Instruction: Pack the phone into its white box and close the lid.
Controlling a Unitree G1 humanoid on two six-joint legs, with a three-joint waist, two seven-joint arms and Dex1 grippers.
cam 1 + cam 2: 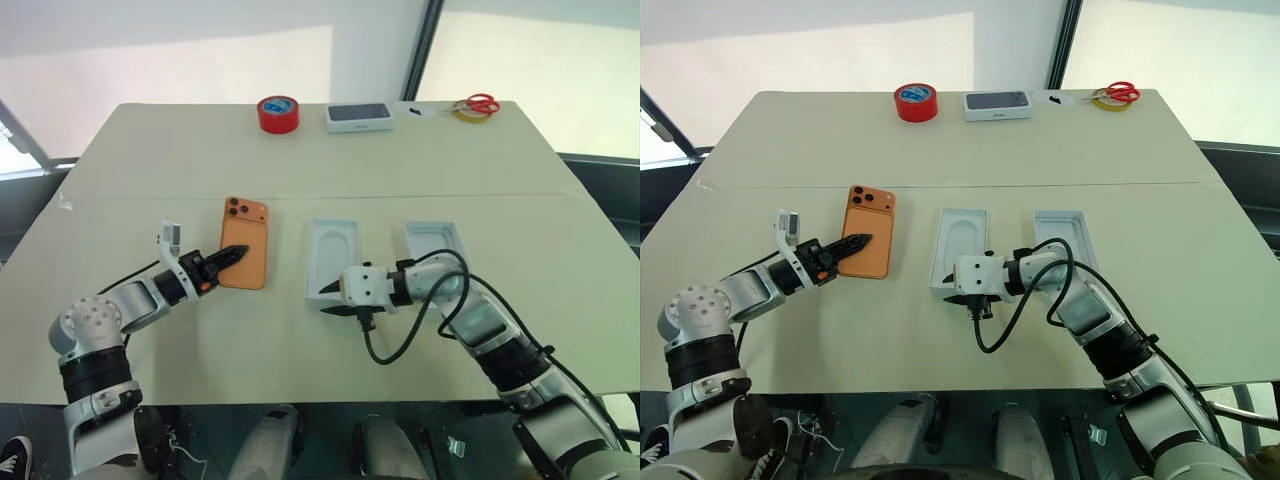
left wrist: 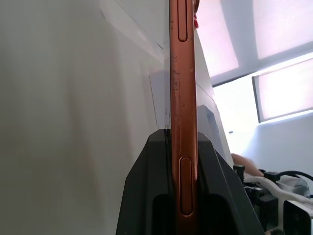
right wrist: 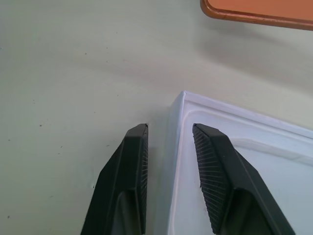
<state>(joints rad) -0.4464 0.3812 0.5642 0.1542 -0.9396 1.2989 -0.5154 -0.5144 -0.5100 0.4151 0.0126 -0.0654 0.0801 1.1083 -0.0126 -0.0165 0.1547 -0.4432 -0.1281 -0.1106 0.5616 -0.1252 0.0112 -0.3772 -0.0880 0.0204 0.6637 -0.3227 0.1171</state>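
The orange phone (image 1: 247, 232) is back up, its camera cluster at the far corner, left of the table's middle. My left gripper (image 1: 238, 252) is shut on its left long edge. In the left wrist view the phone's edge (image 2: 183, 98) sits clamped between the black fingers (image 2: 146, 196). A shadow under the phone (image 3: 259, 12) suggests it hangs just off the table. The white box lies inside up, white with a raised rim. My right gripper (image 3: 170, 129) is open at its near corner, one finger (image 3: 215, 166) inside the rim and the other outside. The lid, with a greyish floor, lies further right.
Along the far edge stand a red tape roll (image 1: 278, 113), a white box with a dark phone picture (image 1: 358, 117), and red scissors (image 1: 483, 103) on a yellow tape roll. A black cable (image 1: 395, 345) loops from my right wrist over the near table.
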